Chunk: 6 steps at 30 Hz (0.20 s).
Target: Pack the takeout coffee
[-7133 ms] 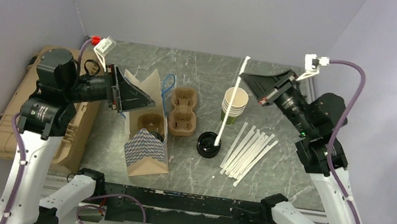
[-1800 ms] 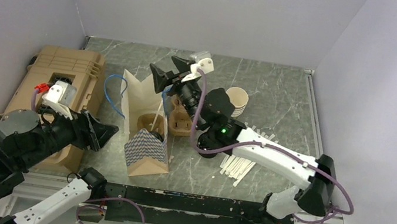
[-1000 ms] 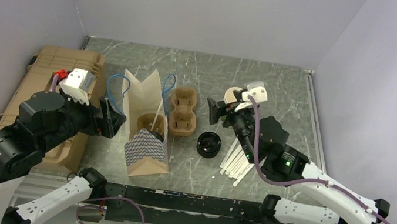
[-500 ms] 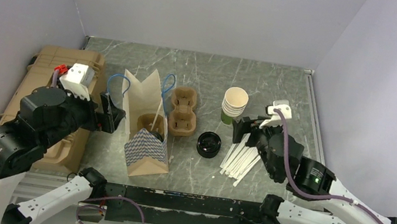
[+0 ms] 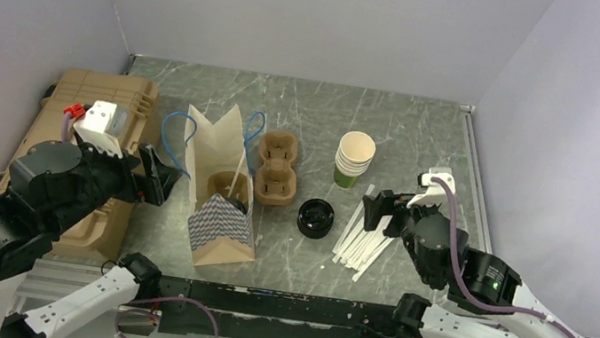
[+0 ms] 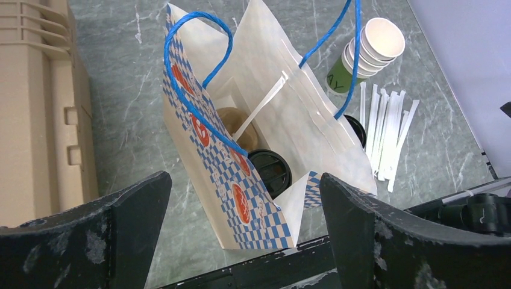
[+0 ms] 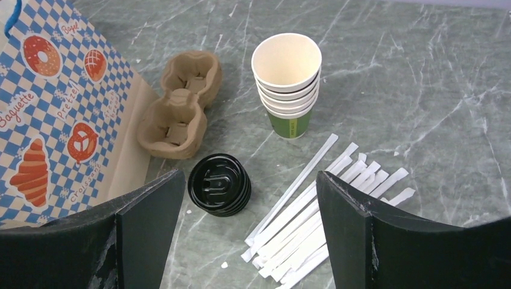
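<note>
Black-lidded takeout coffee (image 6: 269, 171) sits low inside the checkered paper bag (image 6: 241, 201), with a white wrapped stick (image 6: 260, 107) leaning in beside it. Left tool (image 5: 155, 176) is at the bag's 9 o'clock, jaws spread wide, nothing held. Right tool (image 5: 376, 209) is at 3 o'clock from the loose black lids (image 5: 315, 218), by the wrapped straws (image 7: 313, 223) on the grey marbled table (image 5: 427, 134), jaws wide, empty.
</note>
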### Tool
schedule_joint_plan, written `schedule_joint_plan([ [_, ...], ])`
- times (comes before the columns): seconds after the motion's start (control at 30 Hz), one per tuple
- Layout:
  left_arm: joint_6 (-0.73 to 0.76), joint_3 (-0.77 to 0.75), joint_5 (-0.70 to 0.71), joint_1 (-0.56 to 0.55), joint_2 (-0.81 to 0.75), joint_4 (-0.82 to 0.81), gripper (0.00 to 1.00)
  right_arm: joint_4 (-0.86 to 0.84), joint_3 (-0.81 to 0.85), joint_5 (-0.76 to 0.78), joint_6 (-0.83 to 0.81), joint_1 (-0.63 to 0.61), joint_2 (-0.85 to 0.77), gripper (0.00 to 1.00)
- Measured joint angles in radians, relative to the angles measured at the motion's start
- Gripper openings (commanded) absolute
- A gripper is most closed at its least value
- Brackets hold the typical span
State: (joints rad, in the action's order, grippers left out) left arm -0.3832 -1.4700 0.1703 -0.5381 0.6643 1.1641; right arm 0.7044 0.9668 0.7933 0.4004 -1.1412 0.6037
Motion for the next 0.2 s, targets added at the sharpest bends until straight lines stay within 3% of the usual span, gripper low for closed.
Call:
schedule_joint_plan([
  [0.1, 0.001, 0.0, -0.01, 0.0, -0.003, 0.0, 0.96, 0.008, 0.0, -0.001, 0.011, 0.0, 0.014, 0.85],
  [0.2, 0.006, -0.005, -0.039, 0.0, 0.001, 0.01, 0.99, 0.011, 0.0, -0.003, 0.016, 0.0, 0.029, 0.85],
])
